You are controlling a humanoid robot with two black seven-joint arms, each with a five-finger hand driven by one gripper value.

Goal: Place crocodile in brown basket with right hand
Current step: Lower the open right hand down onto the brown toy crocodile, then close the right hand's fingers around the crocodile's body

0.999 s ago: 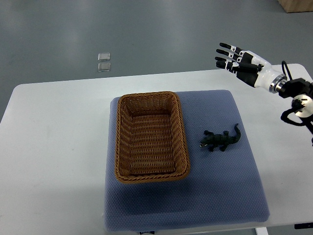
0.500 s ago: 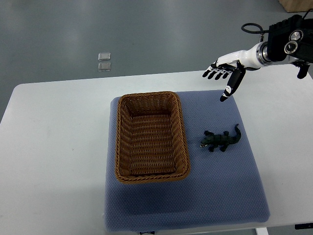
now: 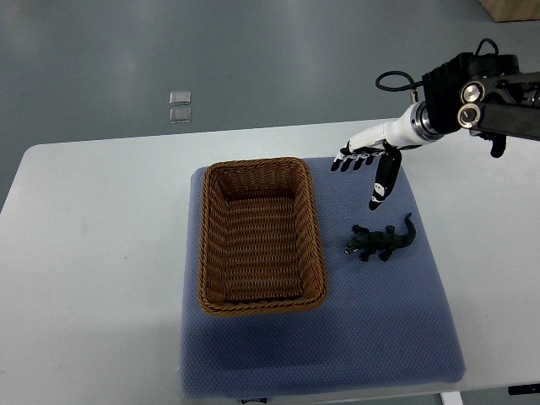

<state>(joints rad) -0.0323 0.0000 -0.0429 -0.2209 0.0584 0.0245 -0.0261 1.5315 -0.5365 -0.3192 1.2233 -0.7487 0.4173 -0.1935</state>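
Right hand — clear above crocodile

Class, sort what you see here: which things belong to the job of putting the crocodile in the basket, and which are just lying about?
Belongs to the job: crocodile; basket; right hand, open above the crocodile.

Just lying about: mat; table; clear squares on the floor; box.

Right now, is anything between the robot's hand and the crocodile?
No. In the top view, only bare blue mat lies between the open right hand and the crocodile.
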